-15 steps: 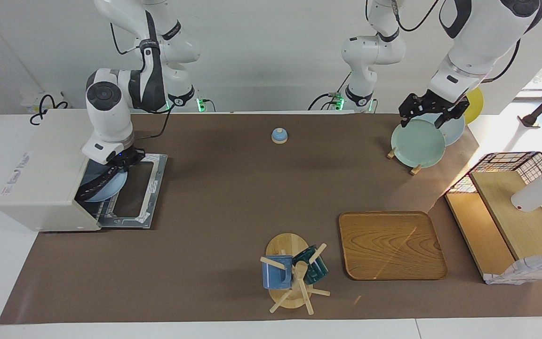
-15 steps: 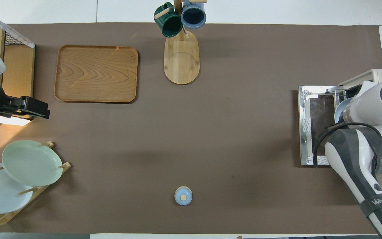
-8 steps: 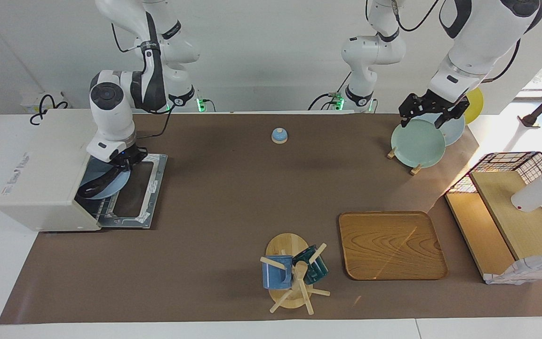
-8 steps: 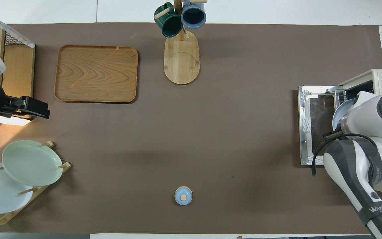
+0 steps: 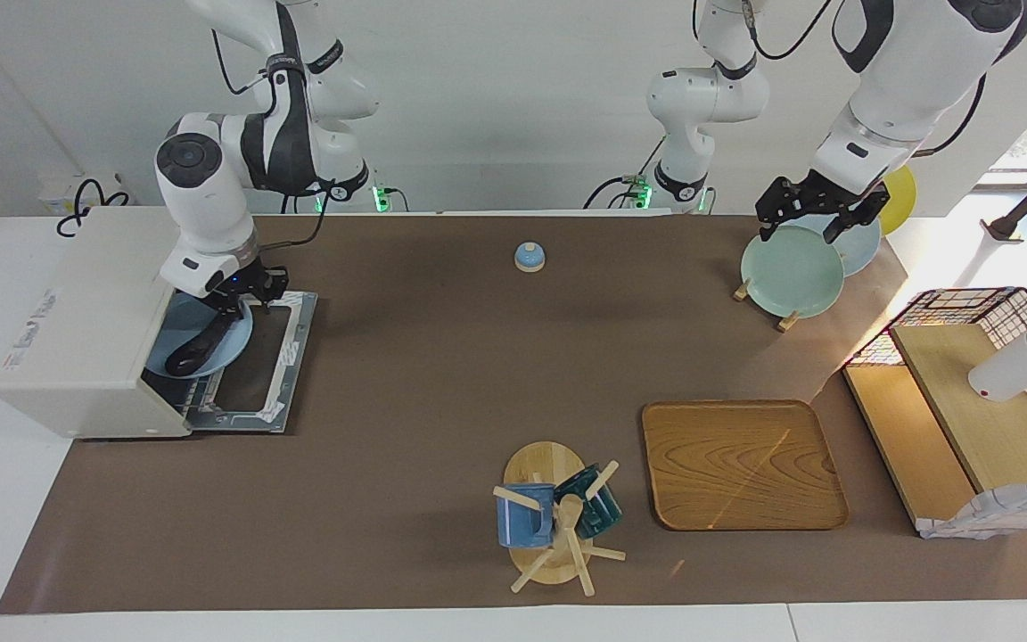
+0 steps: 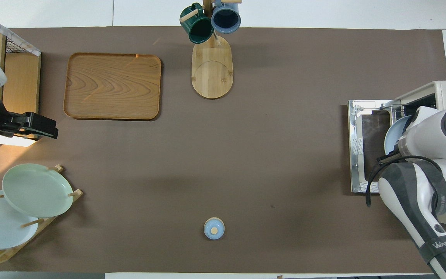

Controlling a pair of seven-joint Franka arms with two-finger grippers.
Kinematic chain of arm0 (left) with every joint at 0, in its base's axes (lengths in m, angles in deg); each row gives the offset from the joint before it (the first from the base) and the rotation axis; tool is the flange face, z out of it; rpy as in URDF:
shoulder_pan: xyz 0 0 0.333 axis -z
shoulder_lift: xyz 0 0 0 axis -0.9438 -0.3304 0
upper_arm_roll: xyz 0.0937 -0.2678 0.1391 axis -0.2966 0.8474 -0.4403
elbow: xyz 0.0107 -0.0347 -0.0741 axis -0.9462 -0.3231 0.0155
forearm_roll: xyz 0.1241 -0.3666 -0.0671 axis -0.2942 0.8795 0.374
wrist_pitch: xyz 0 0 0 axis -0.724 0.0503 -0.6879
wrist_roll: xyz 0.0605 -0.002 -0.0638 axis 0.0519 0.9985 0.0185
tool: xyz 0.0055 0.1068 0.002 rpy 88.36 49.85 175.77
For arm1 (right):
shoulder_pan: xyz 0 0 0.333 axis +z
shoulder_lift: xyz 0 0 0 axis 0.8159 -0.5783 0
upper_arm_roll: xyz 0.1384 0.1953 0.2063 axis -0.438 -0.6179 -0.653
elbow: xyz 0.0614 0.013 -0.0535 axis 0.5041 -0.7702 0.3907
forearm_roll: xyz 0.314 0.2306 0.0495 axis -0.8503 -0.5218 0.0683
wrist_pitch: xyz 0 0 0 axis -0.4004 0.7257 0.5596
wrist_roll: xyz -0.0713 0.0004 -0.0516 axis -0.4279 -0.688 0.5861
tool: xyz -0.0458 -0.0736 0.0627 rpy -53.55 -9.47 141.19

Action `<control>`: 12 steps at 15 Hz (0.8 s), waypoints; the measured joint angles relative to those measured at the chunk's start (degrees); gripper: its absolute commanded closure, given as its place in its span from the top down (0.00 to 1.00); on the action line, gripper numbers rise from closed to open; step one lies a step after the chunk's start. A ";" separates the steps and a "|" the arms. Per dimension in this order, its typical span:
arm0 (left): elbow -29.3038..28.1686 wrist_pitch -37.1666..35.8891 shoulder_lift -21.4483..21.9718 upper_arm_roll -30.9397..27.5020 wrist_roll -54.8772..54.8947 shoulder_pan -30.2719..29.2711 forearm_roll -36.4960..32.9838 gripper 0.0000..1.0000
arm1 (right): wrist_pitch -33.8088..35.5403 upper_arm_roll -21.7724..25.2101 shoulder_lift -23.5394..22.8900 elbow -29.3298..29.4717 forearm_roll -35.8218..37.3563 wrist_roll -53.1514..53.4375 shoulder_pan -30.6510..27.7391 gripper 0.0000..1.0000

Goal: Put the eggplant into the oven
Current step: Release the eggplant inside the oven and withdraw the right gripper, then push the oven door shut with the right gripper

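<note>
Right gripper [image 5: 242,301]: it hangs over the mouth of the oven, at the rim of a light blue plate; I cannot tell how it is set or whether it touches anything.
Eggplant [image 5: 201,346]: dark and slim, it lies across the light blue plate [image 5: 176,349], its upper end just under the right gripper, its lower end toward the oven's inside.
Plate: it sits at the oven's mouth, half inside the box and half over the dropped door; in the overhead view only its rim [image 6: 390,133] shows beside the right arm.
Oven [image 5: 77,321]: at the right arm's end of the table, door down flat.
Progress: by my reading the eggplant is at the threshold, not deep inside; seating the plate and clearing the gripper seem to be left.
Left gripper [image 5: 815,217]: it waits over the green plate [image 5: 790,270] in the plate rack, fingers spread and empty.
</note>
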 measured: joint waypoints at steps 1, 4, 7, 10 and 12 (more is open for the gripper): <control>0.00 0.00 0.00 0.00 0.00 0.00 0.00 1.00 | -1.64 -0.05 -0.12 -0.08 -0.72 0.48 1.42 0.00; 0.00 0.00 0.00 0.00 0.00 0.00 0.00 1.00 | -8.32 -0.26 -3.24 -0.78 -0.87 6.12 5.26 0.00; 0.00 0.00 0.00 0.00 0.00 0.00 0.00 1.00 | -13.30 -0.31 -7.29 -1.19 -0.87 8.49 6.37 0.00; 0.00 0.00 0.00 0.00 0.00 0.00 0.00 1.00 | -15.04 0.02 -9.90 -1.71 -0.87 8.82 6.01 0.00; 0.00 0.00 0.00 0.00 0.00 0.00 0.00 1.00 | -15.10 0.19 -11.04 -2.22 -0.87 8.99 5.70 0.00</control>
